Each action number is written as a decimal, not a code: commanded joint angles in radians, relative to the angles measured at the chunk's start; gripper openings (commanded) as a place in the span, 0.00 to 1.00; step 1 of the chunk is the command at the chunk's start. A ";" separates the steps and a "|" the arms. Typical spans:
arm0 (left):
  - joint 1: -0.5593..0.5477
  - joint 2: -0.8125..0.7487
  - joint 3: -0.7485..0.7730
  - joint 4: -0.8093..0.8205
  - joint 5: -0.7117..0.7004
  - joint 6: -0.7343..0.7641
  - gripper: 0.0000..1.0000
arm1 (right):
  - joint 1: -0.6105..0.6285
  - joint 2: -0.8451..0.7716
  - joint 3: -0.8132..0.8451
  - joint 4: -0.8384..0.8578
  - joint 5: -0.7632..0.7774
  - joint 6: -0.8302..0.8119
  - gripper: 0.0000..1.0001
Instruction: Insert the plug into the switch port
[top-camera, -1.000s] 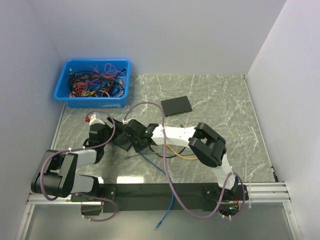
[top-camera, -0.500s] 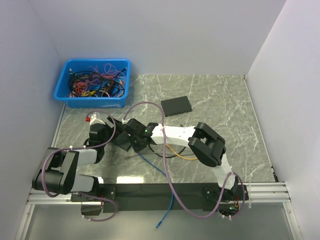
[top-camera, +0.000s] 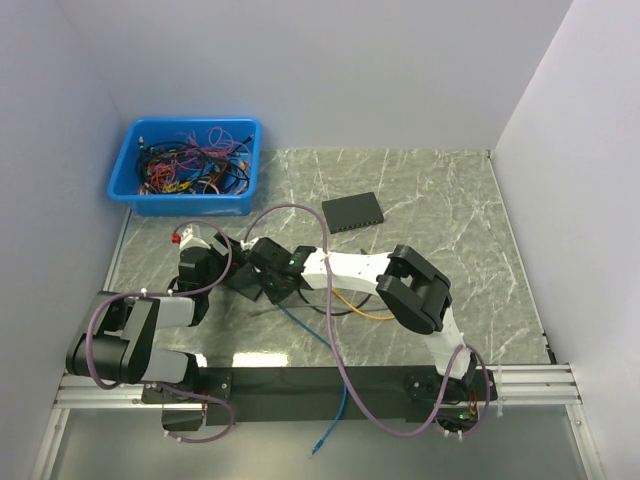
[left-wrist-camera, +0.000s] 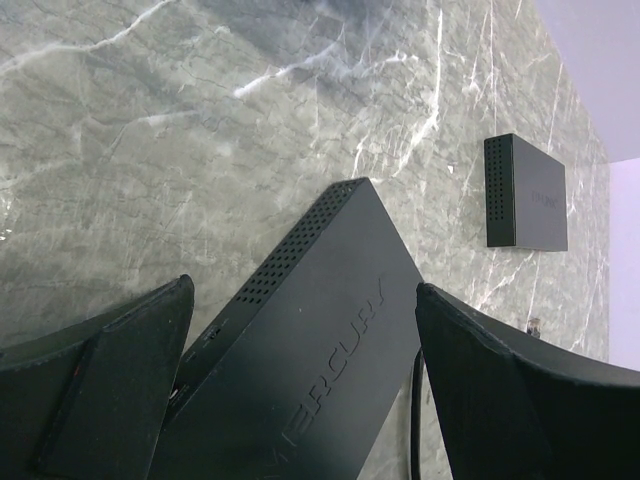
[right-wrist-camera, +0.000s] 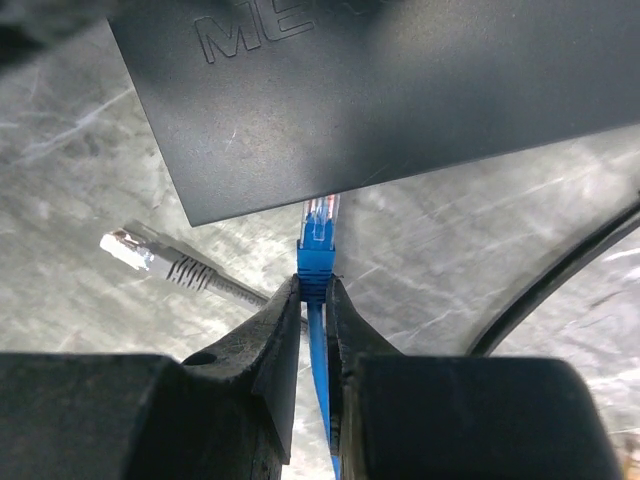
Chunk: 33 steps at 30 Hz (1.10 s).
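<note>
A black Mercury switch (left-wrist-camera: 320, 340) sits slantwise between my left gripper's (left-wrist-camera: 300, 290) wide-set fingers, its side against the left finger (left-wrist-camera: 110, 370) and a corner at the right fingertip. In the top view the switch (top-camera: 243, 284) is at left centre, between both grippers. My right gripper (right-wrist-camera: 313, 285) is shut on a blue plug (right-wrist-camera: 318, 240). The plug's clear tip points at the switch's near edge (right-wrist-camera: 380, 90) and just reaches it. The ports are hidden in the right wrist view. The blue cable (top-camera: 310, 335) trails toward the table's front edge.
A second black switch (top-camera: 352, 211) lies flat behind the grippers and also shows in the left wrist view (left-wrist-camera: 527, 192). A blue bin (top-camera: 185, 205) of tangled cables stands at back left. A loose grey plug (right-wrist-camera: 135, 250), an orange cable (top-camera: 365, 313) and a black cable (right-wrist-camera: 560, 280) lie nearby.
The left arm's rear links have shifted slightly. Both grippers, the switch and the blue plug stay where they were.
</note>
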 joint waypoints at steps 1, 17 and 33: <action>-0.004 0.019 0.014 0.004 0.053 0.012 0.98 | 0.001 -0.029 0.014 0.109 0.081 -0.089 0.00; -0.011 0.043 0.034 -0.009 0.081 0.028 0.97 | 0.007 -0.085 -0.075 0.233 0.098 -0.280 0.00; -0.030 0.122 0.103 -0.019 0.151 0.075 0.95 | 0.012 -0.122 -0.133 0.296 0.035 -0.404 0.00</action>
